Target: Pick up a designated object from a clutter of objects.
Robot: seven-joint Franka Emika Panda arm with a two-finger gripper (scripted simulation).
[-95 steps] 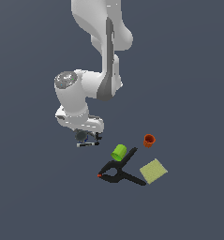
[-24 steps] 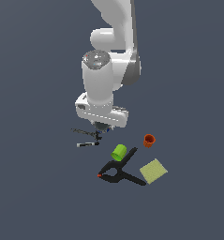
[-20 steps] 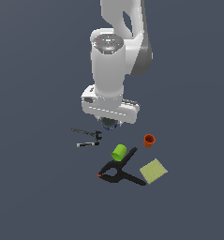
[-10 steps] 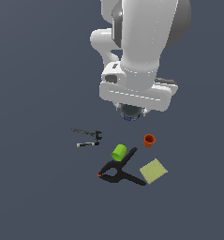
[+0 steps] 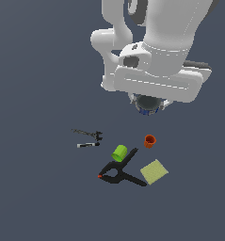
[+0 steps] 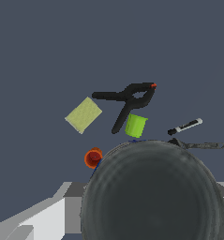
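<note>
The designated object (image 5: 147,105), a dark grey roundish lump with bluish bits at its edge, hangs high above the floor right under the white hand. My gripper (image 5: 148,108) is shut on it, and its fingers are mostly hidden by the hand. In the wrist view the designated object (image 6: 151,192) fills the near part of the picture. The clutter of objects lies far below: a lime-green cup (image 5: 119,153), an orange cup (image 5: 149,140), a black clamp (image 5: 118,173), and a pale yellow-green pad (image 5: 154,172).
A black-and-white marker (image 5: 87,145) and a thin dark spindly piece (image 5: 88,134) lie at the exterior view's left of the cups. The wrist view shows the clamp (image 6: 127,99), green cup (image 6: 135,125), pad (image 6: 84,115), orange cup (image 6: 93,158) and marker (image 6: 184,126).
The hand has risen from beside the thin dark pieces and shifted toward the exterior view's right, carrying the dark grey lump up. The rest of the clutter has stayed in place.
</note>
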